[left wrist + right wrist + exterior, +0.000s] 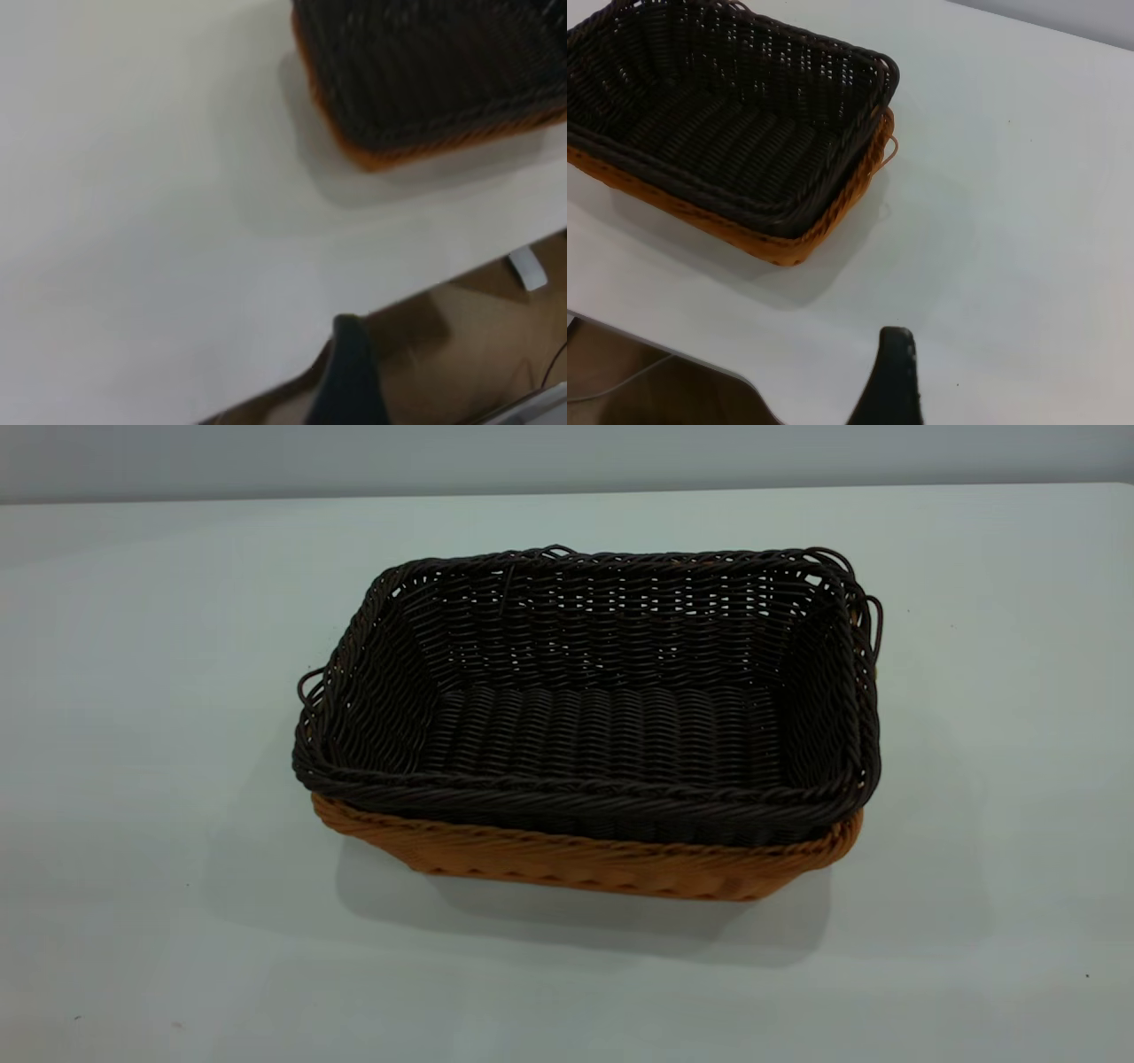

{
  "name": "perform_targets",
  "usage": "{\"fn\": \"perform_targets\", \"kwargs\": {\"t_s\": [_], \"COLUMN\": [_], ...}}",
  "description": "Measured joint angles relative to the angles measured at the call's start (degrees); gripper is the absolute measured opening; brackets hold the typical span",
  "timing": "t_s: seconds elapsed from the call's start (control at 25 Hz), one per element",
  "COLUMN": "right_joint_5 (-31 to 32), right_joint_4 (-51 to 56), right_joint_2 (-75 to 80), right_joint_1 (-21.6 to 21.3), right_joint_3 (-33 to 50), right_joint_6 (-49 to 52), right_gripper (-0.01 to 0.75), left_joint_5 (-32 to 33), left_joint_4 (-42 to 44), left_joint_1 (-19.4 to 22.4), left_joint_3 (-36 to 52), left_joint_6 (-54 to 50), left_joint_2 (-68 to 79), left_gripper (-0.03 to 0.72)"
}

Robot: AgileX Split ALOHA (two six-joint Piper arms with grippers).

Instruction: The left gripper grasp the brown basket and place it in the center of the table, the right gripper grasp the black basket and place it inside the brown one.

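the left gripper [350, 372] and right gripper [890, 376] are pulled well back from the black basket [589, 691] nested in the brown basket [602, 864]; their openings i cannot tell. it possibly sits crooked; a bump could shift it.

Soft, even light falls from overhead across the pale counter [159, 779], no hard glare. A faint, diffuse shadow pools under the near side of the brown basket [585, 864]. The exterior view is crisp. The left wrist view is smeared with blur; the black basket [434, 71] there is soft, its weave barely readable.
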Motion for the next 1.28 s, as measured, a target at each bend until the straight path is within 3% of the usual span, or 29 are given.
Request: {"fn": "perform_targets", "kwargs": {"t_s": [0.48,1.16,1.28], "right_joint_5": [0.0,0.0,0.0], "right_joint_4": [0.05,0.05,0.05], "right_joint_2": [0.0,0.0,0.0], "right_joint_1": [0.0,0.0,0.0], "right_joint_3": [0.0,0.0,0.0], "right_joint_6": [0.06,0.0,0.05], "right_gripper": [0.594,0.594,0.594], "left_joint_5": [-0.61,-2.6,-2.63], "left_joint_4": [9.83,10.66,10.96], "left_joint_1": [0.0,0.07,1.65], "left_joint_3": [8.69,9.82,9.82], "left_joint_6": [-8.76,-9.45,-9.45], "left_joint_2": [-12.64,-12.99,-14.42], "left_gripper": [0.55,0.55,0.55]}}
